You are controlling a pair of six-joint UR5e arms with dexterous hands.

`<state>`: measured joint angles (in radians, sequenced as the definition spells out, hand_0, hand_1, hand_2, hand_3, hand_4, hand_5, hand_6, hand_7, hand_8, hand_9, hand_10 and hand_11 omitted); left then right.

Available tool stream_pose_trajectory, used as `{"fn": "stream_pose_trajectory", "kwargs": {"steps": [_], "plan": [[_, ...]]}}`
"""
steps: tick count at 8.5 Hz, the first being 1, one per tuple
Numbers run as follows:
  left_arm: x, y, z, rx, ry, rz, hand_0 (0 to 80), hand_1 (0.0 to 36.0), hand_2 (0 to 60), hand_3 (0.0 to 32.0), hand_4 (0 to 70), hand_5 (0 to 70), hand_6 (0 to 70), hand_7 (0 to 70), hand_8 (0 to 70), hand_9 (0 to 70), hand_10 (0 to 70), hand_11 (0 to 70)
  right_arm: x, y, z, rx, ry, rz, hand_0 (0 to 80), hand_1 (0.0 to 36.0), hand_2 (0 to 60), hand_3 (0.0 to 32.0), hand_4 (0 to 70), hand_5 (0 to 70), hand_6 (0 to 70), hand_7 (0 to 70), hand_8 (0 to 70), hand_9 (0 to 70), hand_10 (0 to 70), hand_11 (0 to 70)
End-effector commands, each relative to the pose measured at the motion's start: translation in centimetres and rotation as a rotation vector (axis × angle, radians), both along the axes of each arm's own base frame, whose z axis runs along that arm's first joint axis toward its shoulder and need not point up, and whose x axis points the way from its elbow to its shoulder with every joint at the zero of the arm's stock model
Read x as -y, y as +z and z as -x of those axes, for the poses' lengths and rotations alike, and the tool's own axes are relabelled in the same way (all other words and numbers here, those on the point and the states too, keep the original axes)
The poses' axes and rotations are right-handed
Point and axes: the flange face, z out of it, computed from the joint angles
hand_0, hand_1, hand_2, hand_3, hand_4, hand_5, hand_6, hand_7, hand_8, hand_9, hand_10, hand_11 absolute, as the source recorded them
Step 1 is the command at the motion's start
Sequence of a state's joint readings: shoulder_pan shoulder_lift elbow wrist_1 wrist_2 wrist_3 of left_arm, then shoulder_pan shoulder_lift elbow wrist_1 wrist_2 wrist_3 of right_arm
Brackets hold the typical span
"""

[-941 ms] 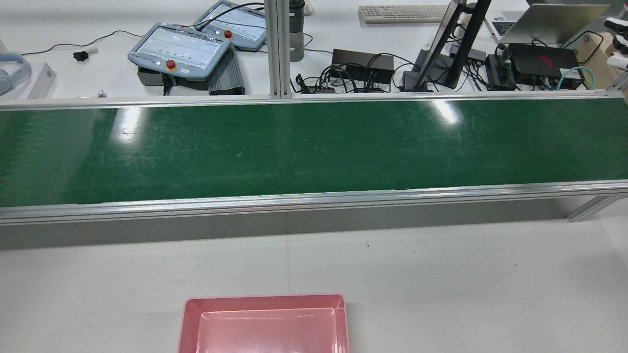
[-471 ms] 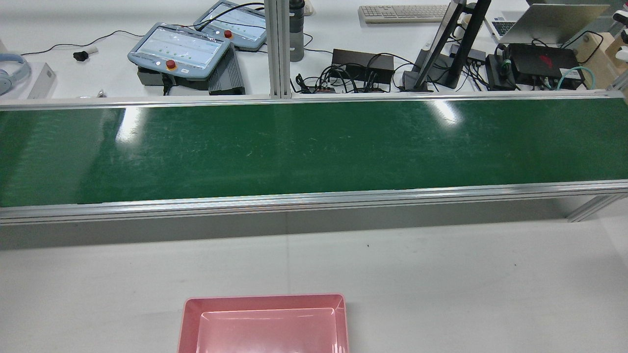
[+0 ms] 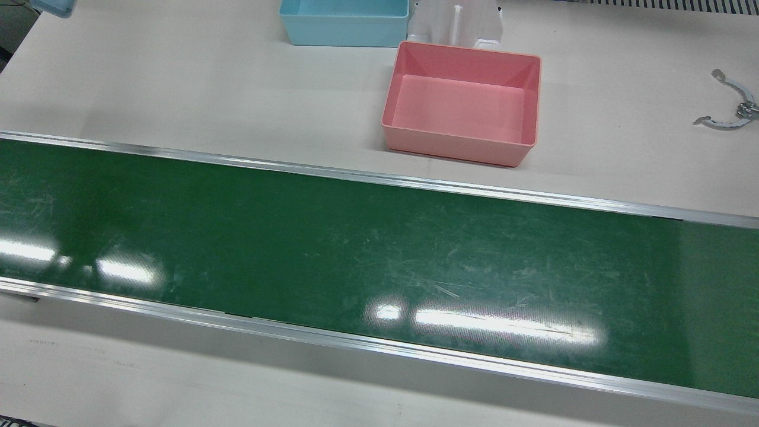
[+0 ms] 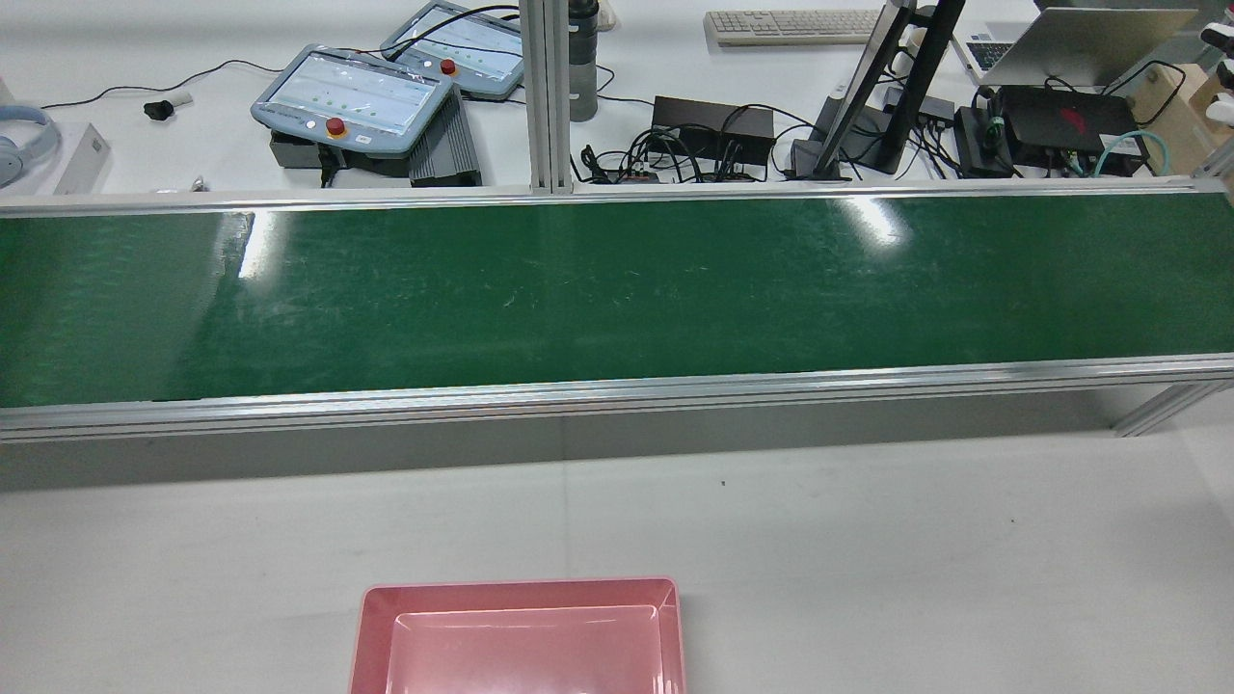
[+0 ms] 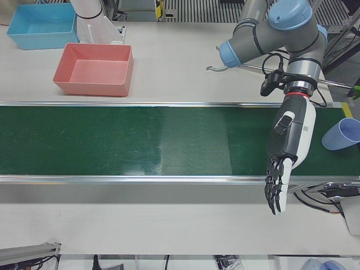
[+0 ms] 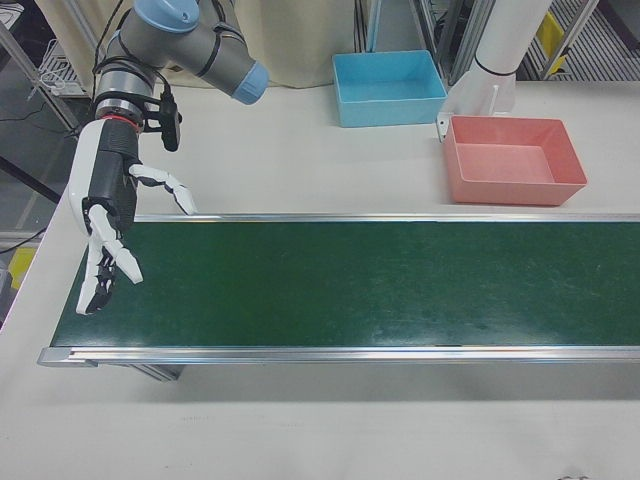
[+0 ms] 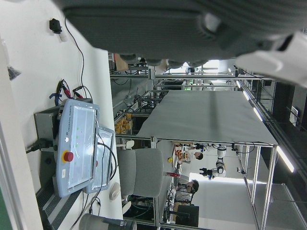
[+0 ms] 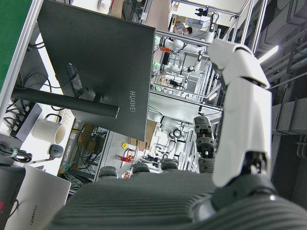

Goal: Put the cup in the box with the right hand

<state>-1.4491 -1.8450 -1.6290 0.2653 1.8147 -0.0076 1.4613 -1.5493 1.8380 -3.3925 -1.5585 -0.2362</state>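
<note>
A pale blue cup [image 5: 343, 134] sits on the green conveyor belt [image 5: 140, 140] at the far right edge of the left-front view, apparently lying on its side. My left hand [image 5: 284, 163] hangs open just beside it, fingers pointing out over the belt's near rail. The pink box [image 3: 456, 145] stands empty on the white table beside the belt, also seen as the pink box [image 6: 515, 190] in the right-front view. My right hand [image 6: 108, 225] hovers open over the opposite end of the belt, far from the cup and the box.
A blue box [image 3: 344, 29] stands behind the pink one, next to a white pedestal [image 6: 495, 60]. A metal clamp [image 3: 726, 110] lies on the table. Teach pendants [image 4: 352, 92], cables and a monitor stand crowd the desk beyond the belt.
Scratch marks on the belt drift to the right in the rear view, so the belt is running. Only fingertips of my right hand appear at the upper right edge there, and no cup.
</note>
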Motion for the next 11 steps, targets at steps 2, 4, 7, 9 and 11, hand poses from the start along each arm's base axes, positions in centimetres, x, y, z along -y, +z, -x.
{"fn": "stream_pose_trajectory", "kwargs": {"steps": [2, 4, 7, 9, 11], "plan": [[0.02, 0.05, -0.06, 0.000, 0.001, 0.001, 0.0, 0.0, 0.0, 0.0, 0.0, 0.0, 0.0, 0.0, 0.0, 0.0, 0.0, 0.0, -0.01, -0.07, -0.11, 0.000, 0.002, -0.002, 56.0, 31.2, 25.3, 0.0, 0.0, 7.9, 3.0, 2.9, 0.0, 0.5, 0.0, 0.2], [0.01, -0.03, 0.03, 0.000, 0.000, 0.000, 0.0, 0.0, 0.0, 0.0, 0.0, 0.0, 0.0, 0.0, 0.0, 0.0, 0.0, 0.0, -0.03, -0.29, -0.18, 0.001, 0.004, -0.007, 55.9, 31.2, 25.7, 0.0, 0.0, 7.9, 3.1, 3.4, 0.0, 0.7, 0.0, 0.3], [0.02, -0.03, -0.06, 0.000, 0.001, 0.000, 0.0, 0.0, 0.0, 0.0, 0.0, 0.0, 0.0, 0.0, 0.0, 0.0, 0.0, 0.0, 0.06, -0.22, -0.02, 0.001, 0.001, -0.005, 56.0, 31.0, 24.7, 0.0, 0.0, 7.9, 3.1, 3.5, 0.0, 0.7, 0.0, 0.3], [0.02, 0.04, -0.06, 0.000, 0.001, 0.001, 0.0, 0.0, 0.0, 0.0, 0.0, 0.0, 0.0, 0.0, 0.0, 0.0, 0.0, 0.0, 0.05, -0.35, 0.07, 0.001, -0.002, -0.007, 55.7, 31.1, 25.7, 0.0, 0.0, 7.9, 3.3, 4.3, 0.0, 0.9, 0.0, 0.5], [0.05, 0.17, -0.07, 0.000, 0.001, 0.003, 0.0, 0.0, 0.0, 0.0, 0.0, 0.0, 0.0, 0.0, 0.0, 0.0, 0.0, 0.0, -0.76, -0.70, -0.56, 0.003, 0.010, -0.014, 56.0, 31.3, 25.8, 0.0, 0.0, 7.9, 3.3, 4.4, 0.0, 0.8, 0.0, 0.5]]}}
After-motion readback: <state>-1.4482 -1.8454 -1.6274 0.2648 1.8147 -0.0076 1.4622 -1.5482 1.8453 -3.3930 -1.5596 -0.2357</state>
